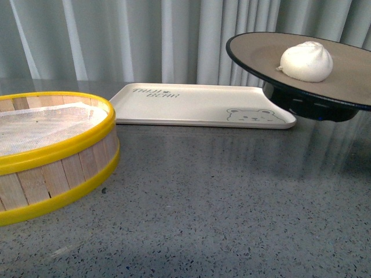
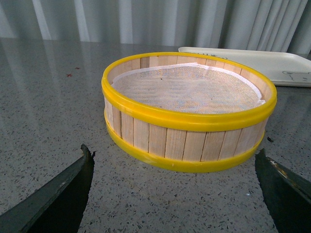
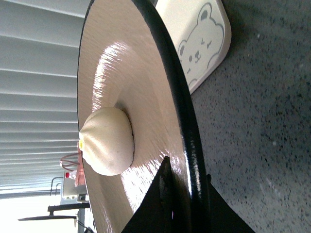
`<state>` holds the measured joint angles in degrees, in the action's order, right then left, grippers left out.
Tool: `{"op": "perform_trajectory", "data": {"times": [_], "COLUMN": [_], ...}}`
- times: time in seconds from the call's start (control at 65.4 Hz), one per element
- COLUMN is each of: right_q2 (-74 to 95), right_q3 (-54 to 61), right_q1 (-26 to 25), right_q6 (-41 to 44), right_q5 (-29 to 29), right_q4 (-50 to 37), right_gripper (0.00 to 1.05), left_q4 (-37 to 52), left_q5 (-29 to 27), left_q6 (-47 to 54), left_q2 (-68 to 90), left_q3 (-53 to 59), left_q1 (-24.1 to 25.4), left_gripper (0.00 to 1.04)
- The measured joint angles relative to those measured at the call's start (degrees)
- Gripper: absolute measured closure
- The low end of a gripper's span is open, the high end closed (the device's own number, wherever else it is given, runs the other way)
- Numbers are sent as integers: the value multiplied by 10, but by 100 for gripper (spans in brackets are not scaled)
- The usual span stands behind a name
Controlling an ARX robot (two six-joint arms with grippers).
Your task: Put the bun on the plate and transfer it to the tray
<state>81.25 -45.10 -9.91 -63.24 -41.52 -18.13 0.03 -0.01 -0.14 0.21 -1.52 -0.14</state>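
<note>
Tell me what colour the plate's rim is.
Black, around a beige-tan inside; the front view shows the plate best.

Prob a lab setup: speckled grey table (image 1: pixel 220 202) w/ pleated curtain (image 1: pixel 116 40) backdrop

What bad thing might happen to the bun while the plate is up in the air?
The plate is held only by its rim in the right gripper and looks tilted, so the bun, lying loose on it, might roll off. The rim might also slip in that narrow pinch. And the plate hangs near the bear corner of the tray, so lowered there it might land half off the tray.
</note>
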Motion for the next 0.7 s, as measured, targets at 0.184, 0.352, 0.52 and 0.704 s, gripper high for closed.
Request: {"op": "perform_trajectory", "data": {"times": [0.184, 0.352, 0.52, 0.704], "right_q2": [68, 147, 241, 328], "right_q3": [-95, -199, -325, -456], "right_q1": [-3, 13, 30, 42], "right_q6": [-2, -11, -21, -25], "right_q5": [30, 49, 61, 75], "right_q4": [20, 57, 118, 177], "right_gripper": [101, 101, 101, 101], "left_q4": [0, 0, 0, 0], "left_q5": [0, 0, 0, 0], "left_q6": [0, 0, 0, 0], "left_q2": [0, 0, 0, 0], "left_q3": [0, 0, 0, 0], "left_q1": [0, 0, 0, 0], "left_gripper": [7, 7, 7, 7]}}
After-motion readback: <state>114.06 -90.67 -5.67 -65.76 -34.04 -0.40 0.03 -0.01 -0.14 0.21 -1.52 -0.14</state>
